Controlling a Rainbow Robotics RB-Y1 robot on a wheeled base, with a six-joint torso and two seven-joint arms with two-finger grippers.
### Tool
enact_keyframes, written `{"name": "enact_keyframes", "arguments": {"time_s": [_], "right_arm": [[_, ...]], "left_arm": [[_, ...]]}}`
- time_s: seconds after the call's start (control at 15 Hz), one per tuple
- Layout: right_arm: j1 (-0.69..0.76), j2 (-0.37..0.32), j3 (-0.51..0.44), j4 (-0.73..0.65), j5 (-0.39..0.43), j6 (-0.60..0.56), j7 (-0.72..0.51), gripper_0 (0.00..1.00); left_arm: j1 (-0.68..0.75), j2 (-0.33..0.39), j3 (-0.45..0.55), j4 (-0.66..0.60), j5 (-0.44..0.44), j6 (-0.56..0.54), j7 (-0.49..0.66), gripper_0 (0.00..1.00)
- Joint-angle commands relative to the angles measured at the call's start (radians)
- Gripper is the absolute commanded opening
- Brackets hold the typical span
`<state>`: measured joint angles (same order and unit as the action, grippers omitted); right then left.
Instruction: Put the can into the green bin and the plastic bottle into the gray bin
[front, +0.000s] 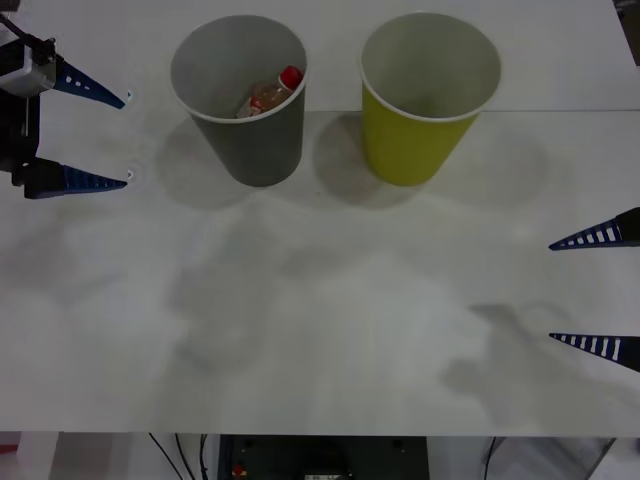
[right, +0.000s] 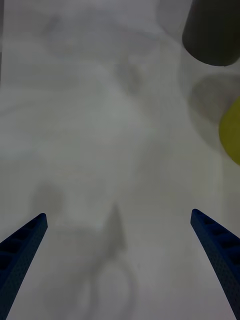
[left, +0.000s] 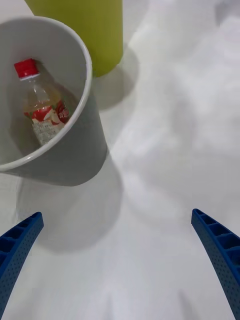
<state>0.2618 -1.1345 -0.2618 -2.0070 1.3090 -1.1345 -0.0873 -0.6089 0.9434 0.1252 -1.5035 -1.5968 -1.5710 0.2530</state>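
Observation:
The plastic bottle (front: 268, 95), clear with a red cap, lies tilted inside the gray bin (front: 255, 150) at the back left of the table. The green bin (front: 410, 145) stands upright to its right; its inside looks pale, and the can is hidden or out of view. My left gripper (front: 126, 140) hangs open to the left of the gray bin, holding nothing. My right gripper (front: 550, 292) is open over the table's right side. The left wrist view looks down on the bottle (left: 42, 112) in the gray bin (left: 75, 160), with the green bin (left: 90, 30) behind it.
A white table (front: 320, 330) spreads out in front of both bins. The right wrist view catches the gray bin (right: 210, 35) and an edge of the green bin (right: 232, 130) beyond my open right gripper (right: 118, 214). Cables hang below the table's front edge.

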Motion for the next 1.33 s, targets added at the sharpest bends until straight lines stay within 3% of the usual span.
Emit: {"name": "enact_keyframes", "arguments": {"time_s": [0.07, 0.87, 1.33], "right_arm": [[0.0, 0.0, 0.0, 0.0, 0.0, 0.0, 0.0, 1.0], [0.0, 0.0, 0.0, 0.0, 0.0, 0.0, 0.0, 1.0], [0.0, 0.0, 0.0, 0.0, 0.0, 0.0, 0.0, 1.0]], "left_arm": [[0.123, 0.002, 0.063, -0.032, 0.024, 0.0, -0.057, 1.0], [0.597, 0.011, 0.278, -0.285, 0.087, 0.0, -0.262, 1.0], [0.618, 0.011, 0.255, -0.285, 0.107, 0.0, -0.322, 1.0]]}}
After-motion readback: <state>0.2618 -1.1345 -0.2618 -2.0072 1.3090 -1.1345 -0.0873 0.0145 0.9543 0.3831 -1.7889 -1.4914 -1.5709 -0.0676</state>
